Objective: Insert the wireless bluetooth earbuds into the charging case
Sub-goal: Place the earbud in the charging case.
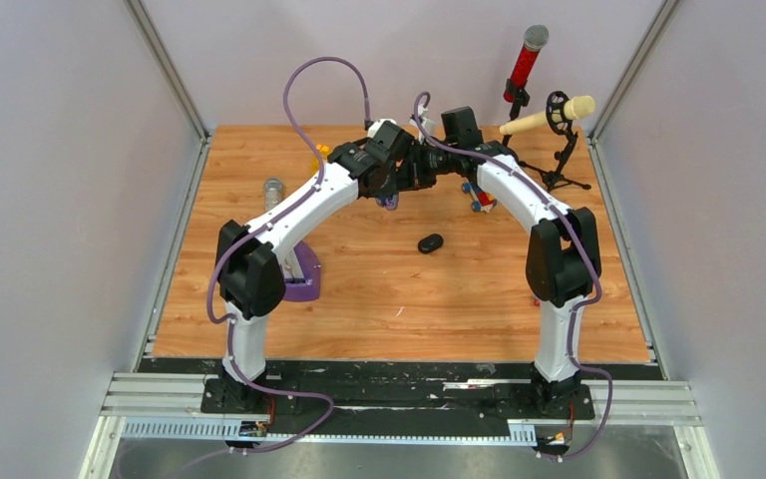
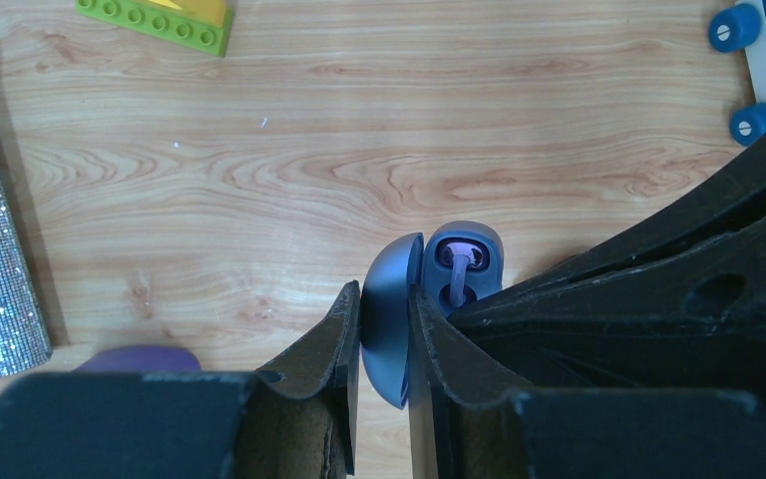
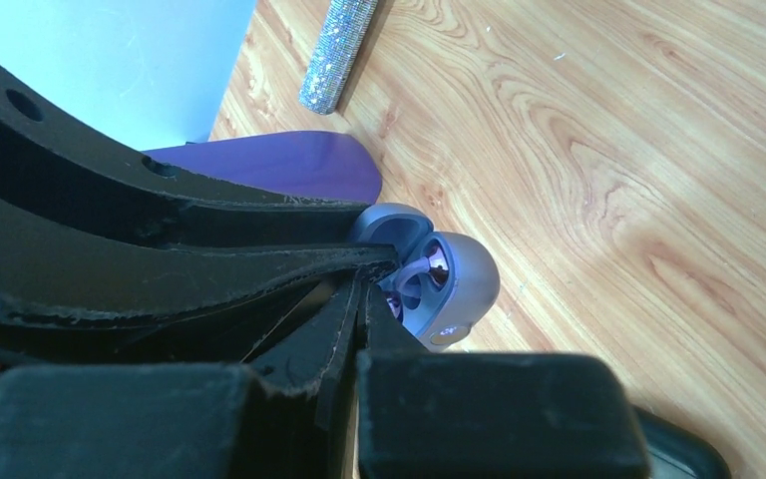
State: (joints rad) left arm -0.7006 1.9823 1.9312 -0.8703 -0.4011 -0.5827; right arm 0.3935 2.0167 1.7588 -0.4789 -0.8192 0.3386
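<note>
left hand [image 2: 384,304] clamped on charging case [image 2: 479,254], wood-grain table [image 2: 359,120], pale walls [image 1: 50,150]

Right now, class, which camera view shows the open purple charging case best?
The left wrist view: the charging case sits centred, lid pinched in the left claw, a purple earbud inside. The right wrist view half hides it behind the right claw; the top view shows only a purple speck.

- A robot test cell in a lab: plain grey panels [image 1: 60,200] enclose a wood-pattern table [image 1: 409,299].
- The left arm [image 1: 294,210] and right arm [image 1: 524,195] are bolted on an aluminium rail [image 1: 160,399].
- Loose props lie around: a red microphone [image 1: 525,62], a green toy brick [image 2: 155,22].
</note>
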